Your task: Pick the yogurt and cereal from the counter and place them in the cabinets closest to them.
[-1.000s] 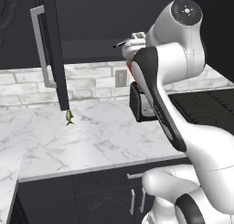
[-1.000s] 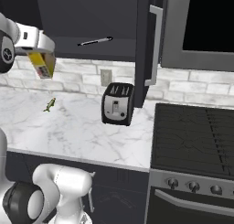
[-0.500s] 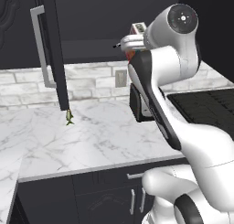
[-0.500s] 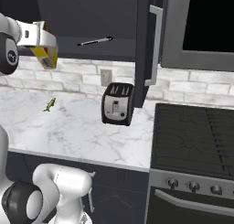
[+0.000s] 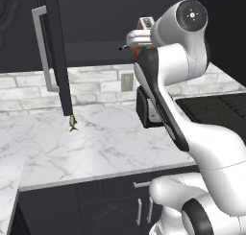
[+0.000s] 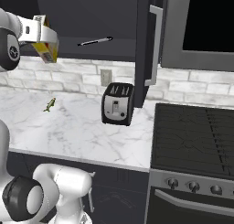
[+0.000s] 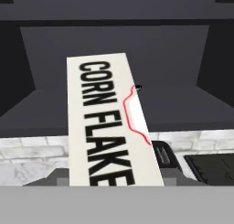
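Observation:
My gripper (image 6: pixel 46 39) is shut on the cereal (image 6: pixel 46 50), a small box with yellow and red faces, held high in the air in front of the open cabinets (image 6: pixel 91 17). From the left, the box top (image 5: pixel 145 22) pokes up behind my hand (image 5: pixel 138 38). The hand view looks along the box's pale top (image 7: pixel 107 127), printed CORN FLAKES, toward a dark shelf (image 7: pixel 114 102) just ahead. The counter (image 5: pixel 96 147) lies well below the box. The yogurt is out of view.
A black toaster (image 6: pixel 117 104) stands on the counter (image 6: pixel 77 127) near the stove (image 6: pixel 196 131). An open cabinet door (image 5: pixel 55 52) hangs to the left and another (image 6: pixel 145 45) to the right. A small green thing (image 5: pixel 73 123) lies on the marble. A thin dark stick (image 6: pixel 95 41) rests on the shelf.
My gripper has lifted the cereal a little higher and closer to the open cabinet shelf. Everything on the counter has stayed put.

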